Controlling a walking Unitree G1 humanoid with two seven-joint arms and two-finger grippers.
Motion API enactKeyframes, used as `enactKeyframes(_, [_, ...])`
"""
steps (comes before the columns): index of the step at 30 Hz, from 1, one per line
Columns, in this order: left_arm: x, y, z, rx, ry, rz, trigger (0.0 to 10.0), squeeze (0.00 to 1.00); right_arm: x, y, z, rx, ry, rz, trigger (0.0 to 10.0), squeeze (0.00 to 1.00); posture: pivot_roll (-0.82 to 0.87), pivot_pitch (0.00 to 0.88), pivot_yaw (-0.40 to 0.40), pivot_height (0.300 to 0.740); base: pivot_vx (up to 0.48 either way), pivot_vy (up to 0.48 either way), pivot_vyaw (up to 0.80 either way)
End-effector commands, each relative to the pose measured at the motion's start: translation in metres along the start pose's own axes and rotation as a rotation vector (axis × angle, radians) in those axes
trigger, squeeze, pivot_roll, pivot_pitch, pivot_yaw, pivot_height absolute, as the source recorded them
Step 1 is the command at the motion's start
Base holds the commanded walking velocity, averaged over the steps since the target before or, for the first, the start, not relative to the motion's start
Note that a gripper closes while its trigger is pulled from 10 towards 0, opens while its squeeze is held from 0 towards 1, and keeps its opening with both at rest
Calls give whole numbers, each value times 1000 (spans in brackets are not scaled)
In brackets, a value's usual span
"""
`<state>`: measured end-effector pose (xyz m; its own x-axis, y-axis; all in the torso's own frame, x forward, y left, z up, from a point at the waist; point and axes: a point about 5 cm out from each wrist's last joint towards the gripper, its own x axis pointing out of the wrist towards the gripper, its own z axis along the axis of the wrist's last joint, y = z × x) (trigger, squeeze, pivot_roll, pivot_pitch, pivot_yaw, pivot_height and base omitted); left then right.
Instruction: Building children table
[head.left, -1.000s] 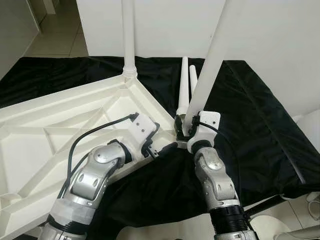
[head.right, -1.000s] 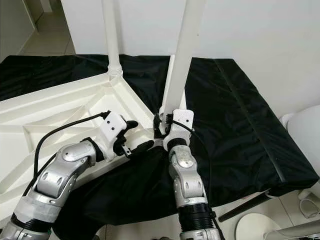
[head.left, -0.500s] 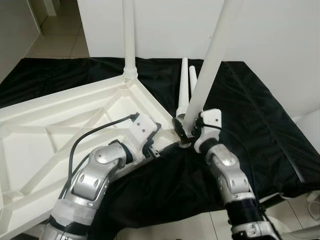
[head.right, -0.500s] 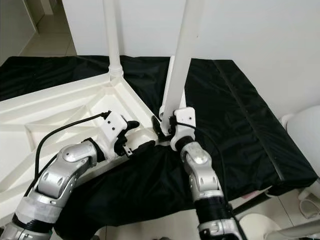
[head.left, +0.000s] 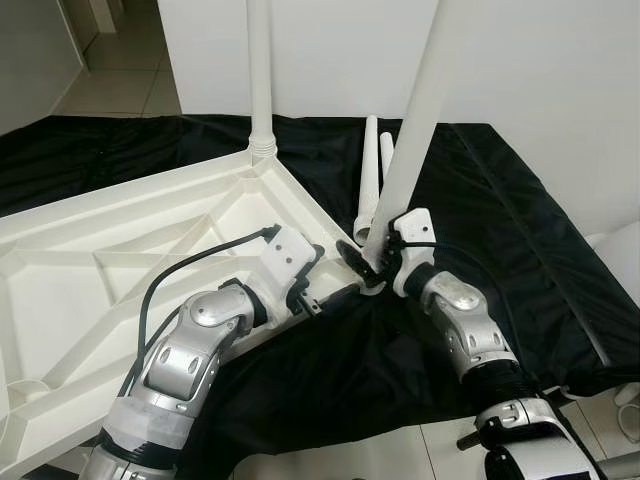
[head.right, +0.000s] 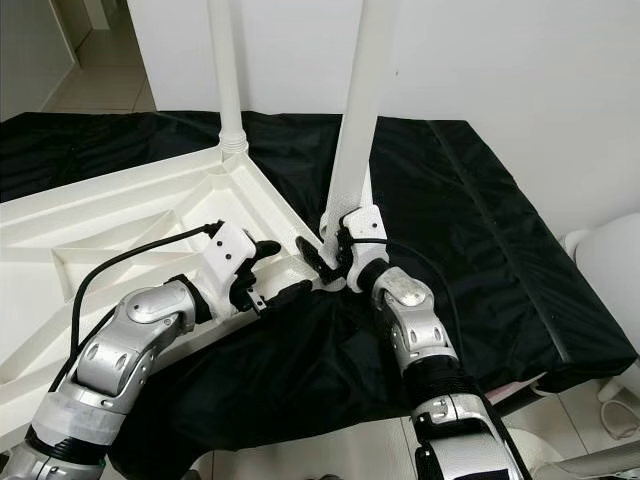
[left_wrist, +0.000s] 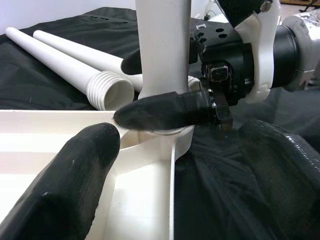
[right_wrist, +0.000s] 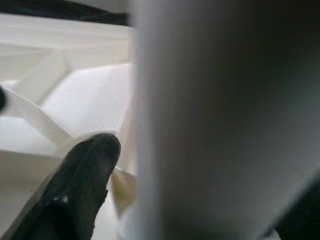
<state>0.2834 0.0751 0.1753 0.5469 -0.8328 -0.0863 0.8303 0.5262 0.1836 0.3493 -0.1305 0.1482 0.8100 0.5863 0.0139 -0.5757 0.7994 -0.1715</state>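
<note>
The white tabletop (head.left: 120, 250) lies upside down on a black cloth (head.left: 520, 240), ribbed underside facing up. One white leg (head.left: 260, 70) stands upright in the far corner socket of the tabletop. A second leg (head.left: 410, 120) stands at the tabletop's right corner, leaning slightly to the right, with its lower end at the corner socket (left_wrist: 167, 137).

The right gripper (head.left: 368, 262) is open around the base of this second leg, just above the socket; one black finger (left_wrist: 165, 112) lies across the front of the leg and the other shows behind it.

The left gripper (head.left: 325, 285) sits at the same corner, just beside the right gripper. Its fingers (left_wrist: 75, 175) are spread apart, one over the tabletop edge and the other over the cloth, with the leg base and socket between them but apart from them.

Two spare legs (head.left: 372, 165) lie side by side on the cloth beyond the right corner, threaded ends toward the socket.
</note>
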Motion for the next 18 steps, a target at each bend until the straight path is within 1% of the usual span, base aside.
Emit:
enactKeyframes(1, [2,0,2,11,-5,10,10000,0,2,-1,-2,-15,15,14,4588,0,51,36,-52,740,0,0,0])
enactKeyframes(2, [2,0,2,11,-5,10,10000,0,2,-1,-2,-15,15,14,4588,0,51,36,-52,740,0,0,0])
enactKeyframes(3, [2,0,2,11,-6,10,10000,0,2,-3,-2,-18,19,14,2980,0,51,37,-51,740,0,0,0])
enactKeyframes(4, [2,0,2,11,-6,10,10000,0,2,-3,-2,-18,19,14,2980,0,51,37,-51,740,0,0,0])
enactKeyframes(5, [2,0,3,10,-7,10,10000,0,3,-4,-3,-18,21,15,0,0,50,41,-50,740,0,0,0])
enactKeyframes(12, [3,0,3,10,-8,11,10000,0,3,-4,-8,-10,26,39,0,0,50,44,-50,740,0,0,0])
enactKeyframes(13, [2,1,3,10,-8,13,10000,0,3,-4,-9,-4,27,31,10000,0,50,44,-50,740,0,0,0])
enactKeyframes(17, [2,1,3,10,-7,14,10000,0,3,-4,-10,-1,29,17,10000,0,49,52,-48,740,0,0,0])
enactKeyframes(18, [2,1,3,9,-6,15,10000,0,4,-3,-10,29,21,4,10000,0,48,56,-47,740,0,0,0])
